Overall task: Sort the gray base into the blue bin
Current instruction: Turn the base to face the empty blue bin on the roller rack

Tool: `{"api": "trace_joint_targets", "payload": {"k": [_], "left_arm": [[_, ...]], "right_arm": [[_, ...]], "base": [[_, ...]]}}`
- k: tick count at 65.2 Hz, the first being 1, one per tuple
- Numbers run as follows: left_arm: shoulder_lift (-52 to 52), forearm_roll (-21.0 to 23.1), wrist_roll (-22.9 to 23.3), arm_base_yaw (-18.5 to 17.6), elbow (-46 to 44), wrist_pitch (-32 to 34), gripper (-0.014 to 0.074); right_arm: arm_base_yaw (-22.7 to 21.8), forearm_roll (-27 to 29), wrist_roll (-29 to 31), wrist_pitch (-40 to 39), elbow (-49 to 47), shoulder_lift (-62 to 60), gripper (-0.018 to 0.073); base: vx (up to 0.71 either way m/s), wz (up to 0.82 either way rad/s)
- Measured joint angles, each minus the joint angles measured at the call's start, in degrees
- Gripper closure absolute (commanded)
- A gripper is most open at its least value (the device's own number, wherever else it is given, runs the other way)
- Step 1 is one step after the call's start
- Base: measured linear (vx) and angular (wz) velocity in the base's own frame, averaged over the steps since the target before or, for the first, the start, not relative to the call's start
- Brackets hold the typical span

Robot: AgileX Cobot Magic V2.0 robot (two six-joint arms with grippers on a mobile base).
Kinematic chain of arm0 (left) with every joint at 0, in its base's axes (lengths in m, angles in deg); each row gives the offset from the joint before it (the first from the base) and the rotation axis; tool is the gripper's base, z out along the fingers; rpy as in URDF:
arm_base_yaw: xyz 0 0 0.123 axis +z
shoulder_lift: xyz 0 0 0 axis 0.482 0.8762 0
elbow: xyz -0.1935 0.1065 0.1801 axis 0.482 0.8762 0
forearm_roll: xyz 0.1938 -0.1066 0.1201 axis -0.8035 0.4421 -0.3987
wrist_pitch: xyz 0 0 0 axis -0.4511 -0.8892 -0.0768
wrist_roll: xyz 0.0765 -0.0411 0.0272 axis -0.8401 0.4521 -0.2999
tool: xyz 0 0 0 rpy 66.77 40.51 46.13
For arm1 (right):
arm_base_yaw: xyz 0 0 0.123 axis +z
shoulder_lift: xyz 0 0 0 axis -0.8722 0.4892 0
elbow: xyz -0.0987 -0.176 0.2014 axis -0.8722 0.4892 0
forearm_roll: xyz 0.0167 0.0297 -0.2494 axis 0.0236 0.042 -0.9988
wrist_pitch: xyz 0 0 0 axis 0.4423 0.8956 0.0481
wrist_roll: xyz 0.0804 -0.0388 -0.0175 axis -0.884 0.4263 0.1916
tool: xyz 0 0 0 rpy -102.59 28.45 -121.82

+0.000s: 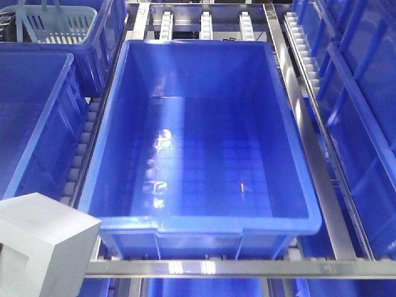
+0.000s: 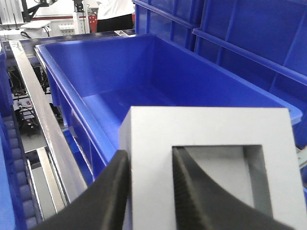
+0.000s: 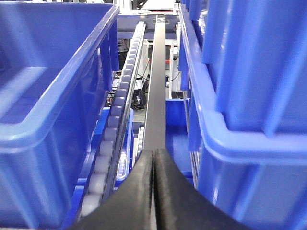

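The blue bin [image 1: 204,68] stands in the middle of the rack in the front view, and its floor is bare. The gray base [image 1: 43,247] hangs at the lower left, just outside the bin's near-left corner. In the left wrist view my left gripper [image 2: 149,191] is shut on one wall of the gray base [image 2: 211,127]: one finger lies on the outer side, the other inside the square recess. The bin's [image 2: 182,72] open interior lies right behind the block. My right gripper [image 3: 153,154] is shut on nothing, low over a dark rail.
A pale slatted basket [image 1: 59,25] sits in a crate at the back left. More blue crates flank the bin on the left [image 1: 31,111] and right [image 1: 365,93]. A metal rail [image 1: 247,267] crosses in front. Blue tub walls [image 3: 48,129] and a roller strip [image 3: 115,124] hem in the right gripper.
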Motion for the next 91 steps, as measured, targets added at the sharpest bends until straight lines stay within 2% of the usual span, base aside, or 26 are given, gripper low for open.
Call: {"api": "trace_joint_targets", "payload": {"k": [91], "left_arm": [[0.0,0.0,0.0,0.0,0.0,0.0,0.0602]], "right_arm": [[0.0,0.0,0.0,0.0,0.0,0.0,0.0568]], "base": [[0.06,0.0]]}}
